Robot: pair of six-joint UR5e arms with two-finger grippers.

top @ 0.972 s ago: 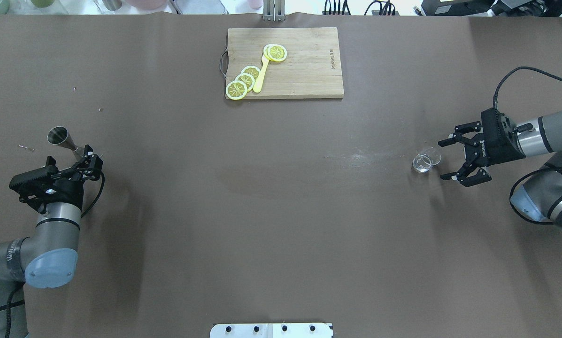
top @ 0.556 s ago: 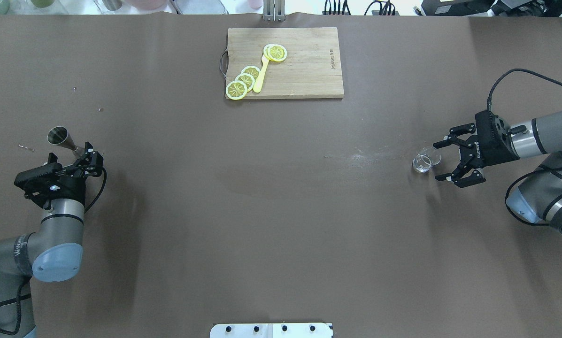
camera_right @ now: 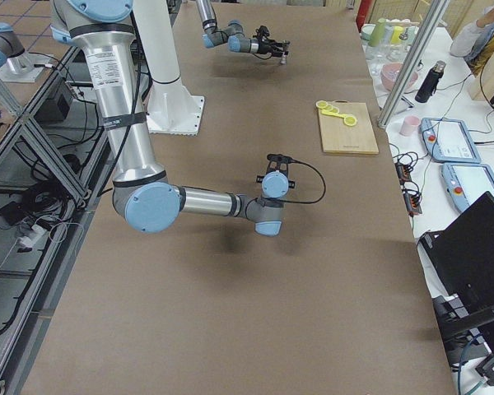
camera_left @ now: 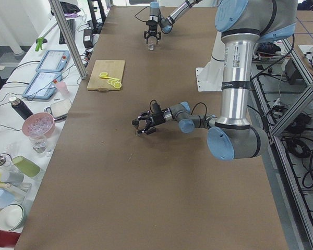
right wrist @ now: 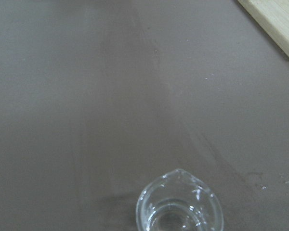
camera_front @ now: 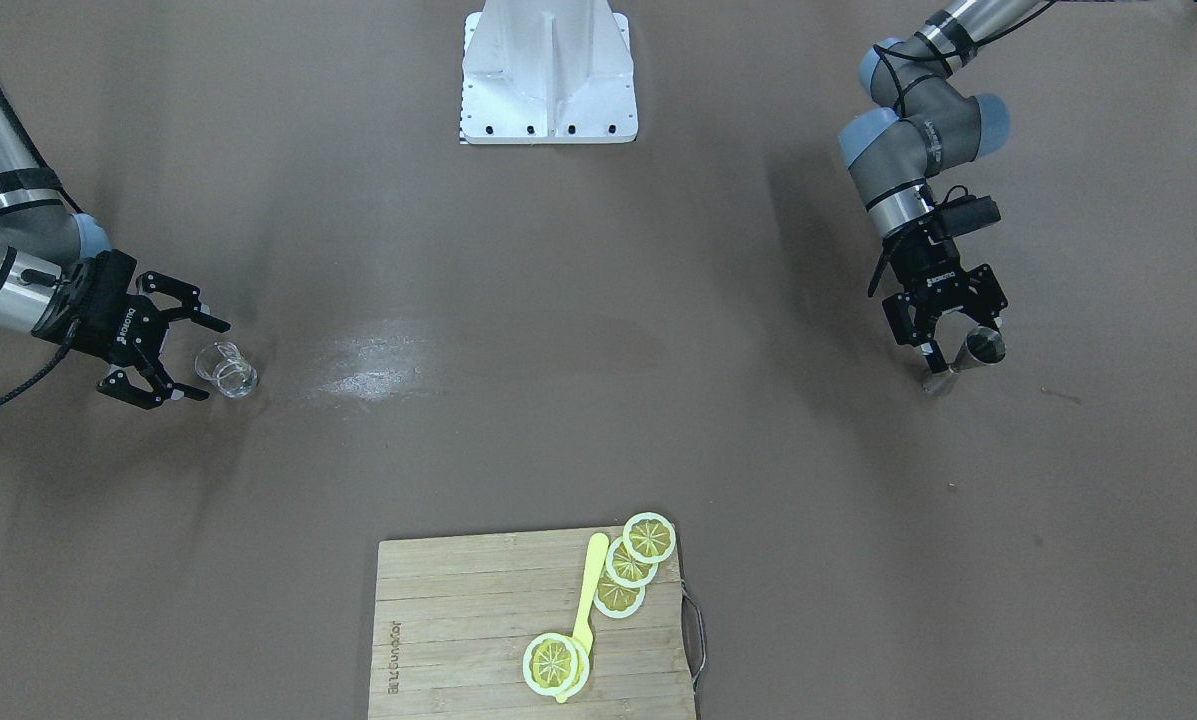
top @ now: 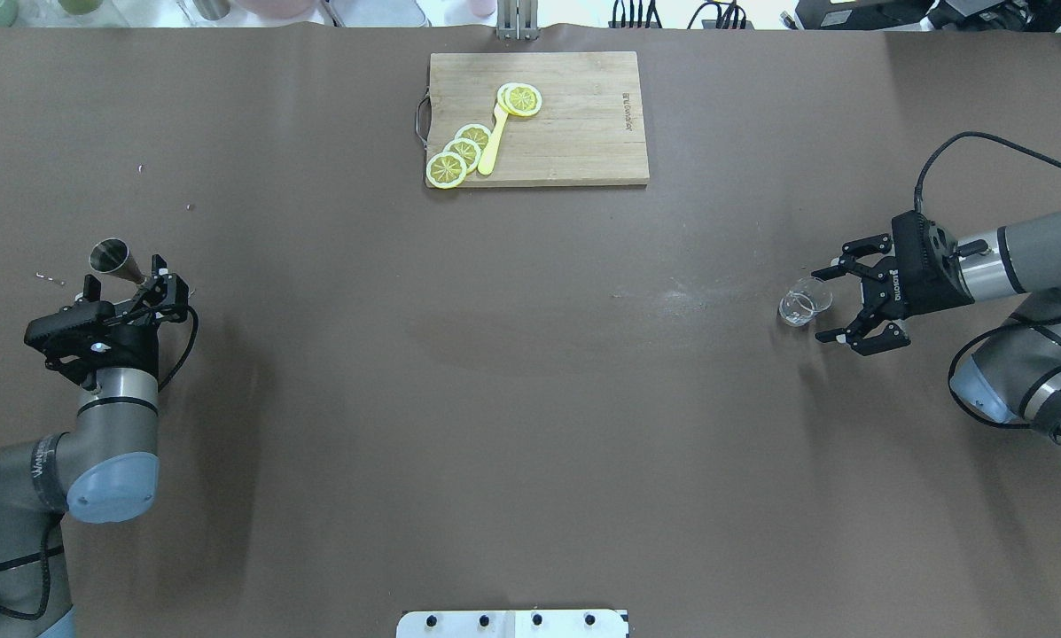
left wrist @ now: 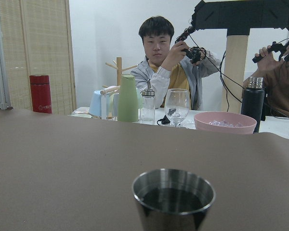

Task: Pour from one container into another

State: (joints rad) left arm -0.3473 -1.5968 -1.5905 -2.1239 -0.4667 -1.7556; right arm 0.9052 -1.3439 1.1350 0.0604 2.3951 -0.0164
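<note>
The clear glass cup (top: 800,304) stands upright on the brown table at the right; it also shows as the glass cup (camera_front: 226,368) and fills the bottom of the right wrist view as the glass cup (right wrist: 179,206). My right gripper (top: 821,306) is open and level with it, its fingertips reaching to either side of the cup's near edge. The steel jigger (top: 112,257) stands upright at the left, close up as the jigger (left wrist: 173,197). My left gripper (camera_front: 948,335) is open with the jigger (camera_front: 966,358) right at its fingertips; whether they touch I cannot tell.
A wooden cutting board (top: 574,133) with lemon slices (top: 459,155) and a yellow utensil lies at the far middle. The robot's white base (camera_front: 548,75) sits at the near edge. People, bottles, a wine glass and a pink bowl (left wrist: 225,122) stand beyond the table's far edge.
My right gripper has slid left, closing the gap to the glass cup. The left gripper has moved forward toward the jigger. Both stay open; cup and jigger have not moved.
</note>
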